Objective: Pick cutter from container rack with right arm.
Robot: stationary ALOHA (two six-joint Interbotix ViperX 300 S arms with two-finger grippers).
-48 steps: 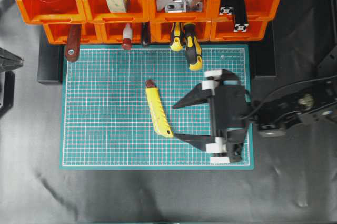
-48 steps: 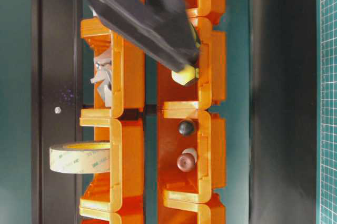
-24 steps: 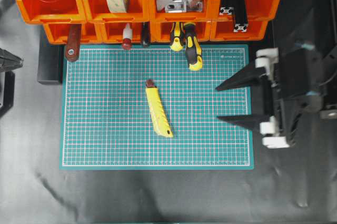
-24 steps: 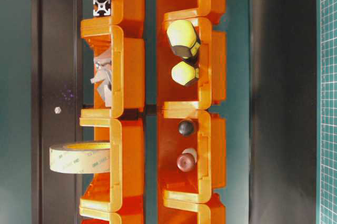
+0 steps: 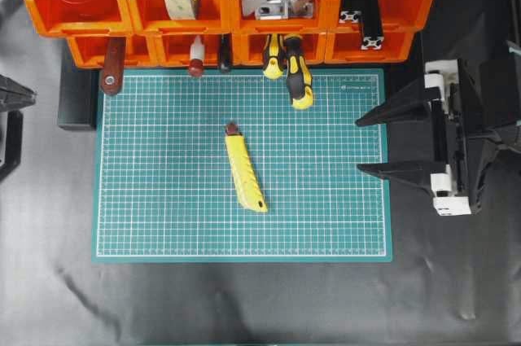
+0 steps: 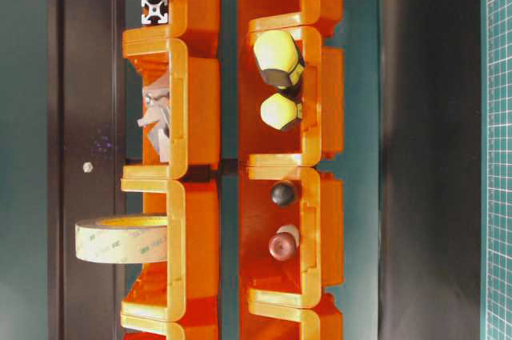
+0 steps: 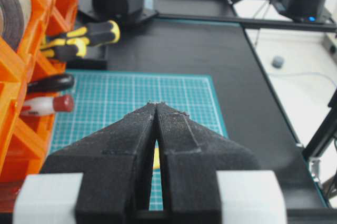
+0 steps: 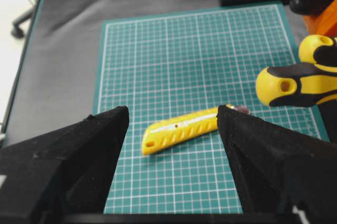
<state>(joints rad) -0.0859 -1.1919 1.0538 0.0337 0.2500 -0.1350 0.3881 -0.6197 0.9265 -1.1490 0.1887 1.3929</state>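
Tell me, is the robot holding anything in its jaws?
No, nothing. The right gripper is open and empty at the mat's right edge, apart from the cutter lying flat on the mat. The left gripper is shut on nothing.

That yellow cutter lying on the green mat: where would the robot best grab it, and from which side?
Probably mid-body, from straight above. The cutter lies flat on the mat, long and slim with nothing touching it, so jaws straddling its narrow width would fit. Its dark tip is best avoided.
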